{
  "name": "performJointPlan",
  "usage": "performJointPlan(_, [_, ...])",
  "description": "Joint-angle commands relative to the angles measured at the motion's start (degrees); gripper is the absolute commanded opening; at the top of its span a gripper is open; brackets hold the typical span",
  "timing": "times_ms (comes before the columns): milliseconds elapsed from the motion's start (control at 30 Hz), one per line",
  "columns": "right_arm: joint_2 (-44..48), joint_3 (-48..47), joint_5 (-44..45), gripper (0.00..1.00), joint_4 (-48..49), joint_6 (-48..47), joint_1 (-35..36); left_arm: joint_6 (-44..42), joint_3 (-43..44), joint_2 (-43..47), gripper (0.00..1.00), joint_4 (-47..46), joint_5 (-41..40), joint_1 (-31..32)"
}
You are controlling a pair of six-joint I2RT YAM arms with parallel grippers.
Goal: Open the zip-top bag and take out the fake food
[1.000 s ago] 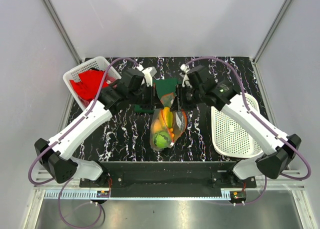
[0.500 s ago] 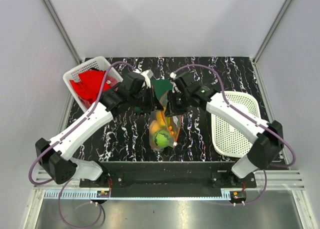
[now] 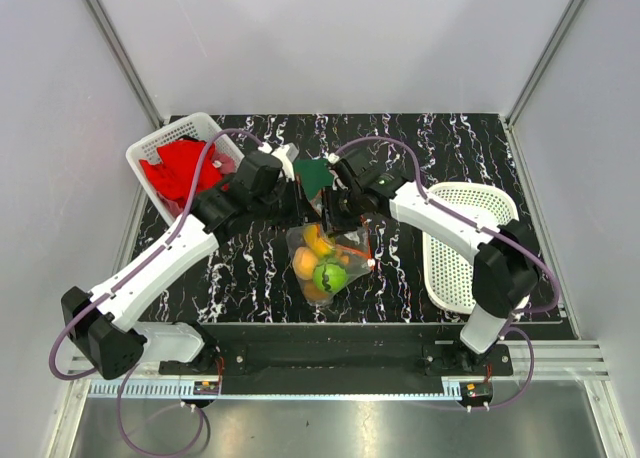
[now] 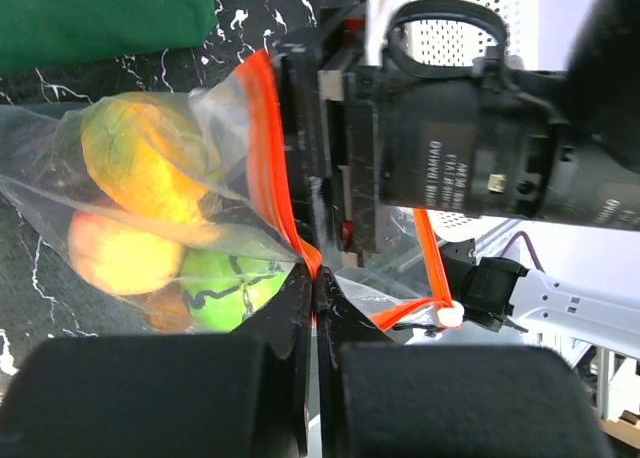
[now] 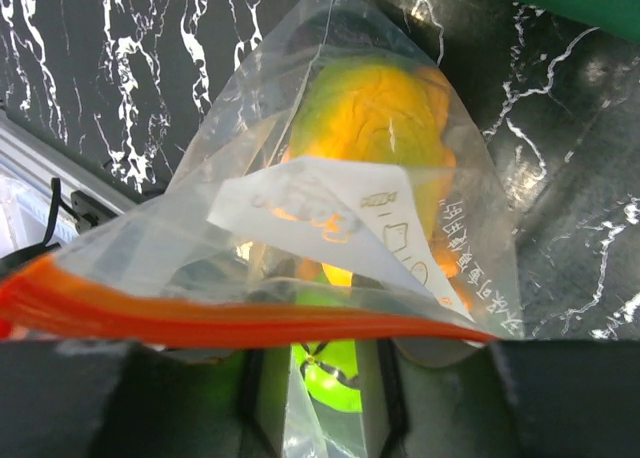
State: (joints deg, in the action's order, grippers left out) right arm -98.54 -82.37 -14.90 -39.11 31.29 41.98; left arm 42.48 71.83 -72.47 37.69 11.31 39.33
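The zip-top bag lies mid-table with its orange-red zip strip parted. Inside is the fake food: a green fruit, a yellow-orange one and a peach-orange one. My left gripper is shut on the zip strip, as the left wrist view shows. My right gripper is at the bag's mouth, facing the left one. In the right wrist view its fingers stand apart. The strip lies across their tips, and the green fruit shows between them.
A white basket at the back left holds a red cloth. A dark green cloth lies just behind the bag. A second white basket stands at the right.
The bag hung narrow between both grippers. It now sits lower and wider, with its mouth spread. The right arm has swung left toward the left gripper.
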Motion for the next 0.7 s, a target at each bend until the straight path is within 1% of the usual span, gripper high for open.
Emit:
performJointPlan(0, [-0.95,2.11,-2.5,0.41,4.74,0.44,0.82,-2.75,-0.29,1.63,0.0,-3.68,0.02,-1.1])
performJointPlan(133, [-1.65,4.05,-2.59,0.5,6.33,0.88,1.62,-3.63,-0.82,0.84,0.0,-4.64,1.17,-1.89])
performJointPlan(167, [-2.09,4.23,-2.07,0.55,6.68,0.71,1.79,-3.63,-0.82,0.84,0.0,-4.73,1.34,-1.89])
performJointPlan(200, [-2.35,4.49,-1.63,0.58,6.77,0.62,1.88,-3.63,-0.9,0.66,0.0,-4.91,1.69,-1.89])
performJointPlan(333, [-4.29,4.67,-0.4,0.61,7.47,-0.17,2.67,-3.28,-1.96,0.66,0.0,-6.05,2.84,-1.8])
performJointPlan(367, [-5.07,4.59,-0.05,0.64,7.73,-0.17,2.67,-3.19,-2.57,0.75,0.0,-6.31,3.19,-1.89])
performJointPlan(467, [-6.39,4.85,-0.13,0.68,9.66,-0.61,3.02,-2.93,-3.89,1.01,0.0,-7.1,4.07,-1.89])
performJointPlan(533, [-6.84,5.2,0.22,0.73,10.37,-0.44,3.11,-2.93,-4.33,1.27,0.0,-7.46,4.33,-1.89])
performJointPlan(600, [-7.37,5.55,0.22,0.73,12.47,-0.61,3.11,-2.93,-4.94,1.71,0.0,-7.55,4.25,-1.89])
performJointPlan(667, [-7.45,5.29,-0.13,0.72,13.79,-0.7,3.11,-3.1,-5.21,1.89,0.0,-7.46,4.33,-1.98])
